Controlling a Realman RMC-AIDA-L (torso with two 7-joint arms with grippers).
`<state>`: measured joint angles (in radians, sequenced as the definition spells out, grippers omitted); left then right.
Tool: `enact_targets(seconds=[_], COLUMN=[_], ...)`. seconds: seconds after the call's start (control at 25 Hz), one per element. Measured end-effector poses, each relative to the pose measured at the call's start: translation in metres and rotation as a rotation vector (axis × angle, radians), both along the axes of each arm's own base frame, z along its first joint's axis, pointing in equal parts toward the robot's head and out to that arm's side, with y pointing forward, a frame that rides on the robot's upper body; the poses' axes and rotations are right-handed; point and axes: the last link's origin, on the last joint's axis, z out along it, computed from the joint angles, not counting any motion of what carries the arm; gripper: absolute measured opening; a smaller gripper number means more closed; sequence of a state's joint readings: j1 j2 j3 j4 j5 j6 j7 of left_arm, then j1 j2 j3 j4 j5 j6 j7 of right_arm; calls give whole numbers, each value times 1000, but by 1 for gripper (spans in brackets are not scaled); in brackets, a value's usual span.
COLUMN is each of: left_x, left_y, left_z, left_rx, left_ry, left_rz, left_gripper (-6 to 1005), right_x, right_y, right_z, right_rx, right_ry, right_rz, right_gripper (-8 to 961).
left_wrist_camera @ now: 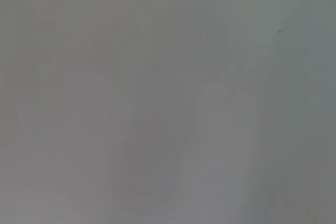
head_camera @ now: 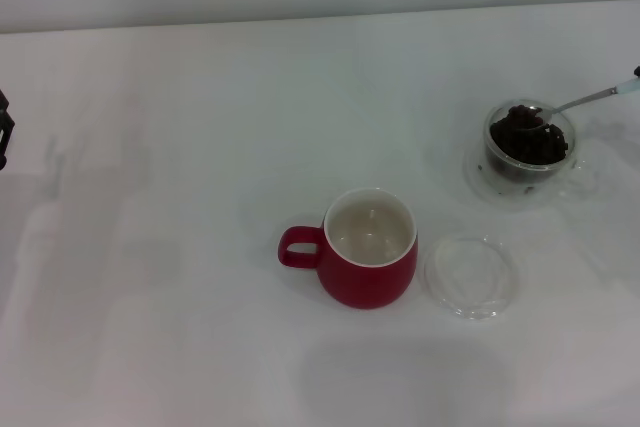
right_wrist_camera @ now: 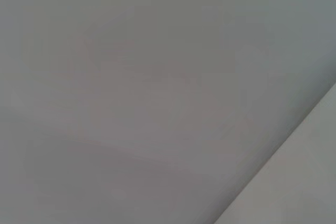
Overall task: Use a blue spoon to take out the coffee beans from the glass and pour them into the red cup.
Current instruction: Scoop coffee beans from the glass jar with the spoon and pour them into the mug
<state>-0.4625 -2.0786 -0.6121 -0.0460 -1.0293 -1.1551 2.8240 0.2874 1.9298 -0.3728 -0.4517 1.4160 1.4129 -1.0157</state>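
Observation:
The red cup stands mid-table in the head view, its white inside bare and its handle pointing left. To the far right, the glass holds a heap of dark coffee beans. The blue spoon has its metal bowl among the beans at the top of the glass, and its neck slants up to the right, where the pale handle leaves the picture. A dark sliver of my right gripper shows at that edge. My left gripper is a dark shape at the far left edge. Both wrist views show only blank grey.
A flat clear round dish lies just right of the red cup. The glass stands on a clear round base. The white table runs to a pale back wall.

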Motion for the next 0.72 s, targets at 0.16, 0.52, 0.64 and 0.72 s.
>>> enact_targets(seconds=[0.16,0.52,0.64,0.72], left_x=[0,0,-1,-1], left_y=[0,-1,-1,-1], left_z=[0,0,0,0], left_rx=[0,0,0,0], left_ry=[0,0,-1,-1], left_rz=[0,1,2,3], left_gripper=[561,560,560,560], right_x=[-3,-9,-11,-13], right_y=[0,-3,-5,-5], right_z=[-2,-11,-14,-16], right_rx=[-7,-24,-34,-41], right_ry=[6,27,27,30], right_rz=[17,42,54,66], right_gripper=[148,147,147,147])
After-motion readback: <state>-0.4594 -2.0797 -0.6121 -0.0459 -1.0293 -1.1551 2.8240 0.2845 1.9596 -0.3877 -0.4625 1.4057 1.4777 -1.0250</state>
